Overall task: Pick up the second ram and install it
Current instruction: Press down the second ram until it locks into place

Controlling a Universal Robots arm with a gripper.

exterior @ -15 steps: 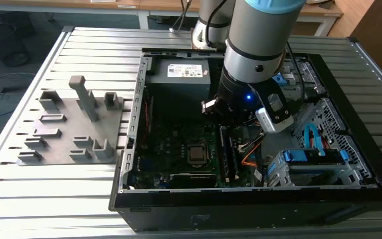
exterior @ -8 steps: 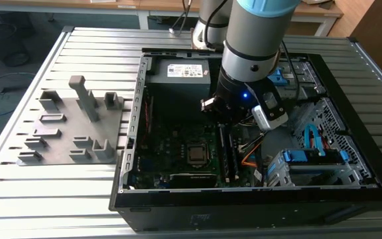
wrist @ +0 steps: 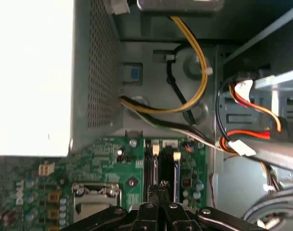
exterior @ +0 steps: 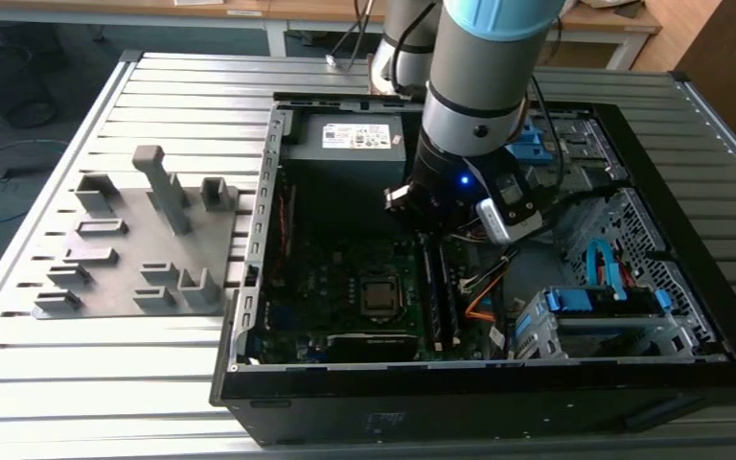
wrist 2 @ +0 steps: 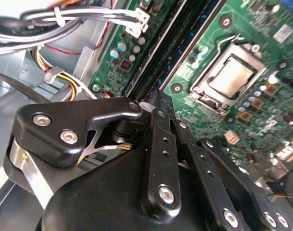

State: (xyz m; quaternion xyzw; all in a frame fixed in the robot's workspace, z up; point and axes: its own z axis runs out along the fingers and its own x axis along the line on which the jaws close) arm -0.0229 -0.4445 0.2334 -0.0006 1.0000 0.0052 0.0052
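Fingers pressed together, our gripper (wrist 2: 158, 103) hangs low over the motherboard's memory slots (wrist: 162, 171), where we judge the second ram (exterior: 447, 292) sits, tips seemingly closed to push it home.

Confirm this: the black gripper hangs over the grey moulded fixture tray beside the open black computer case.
Wrong place. The exterior view shows the black gripper inside the open black computer case, above the green motherboard's long memory slots. The grey moulded fixture tray does lie beside the case.
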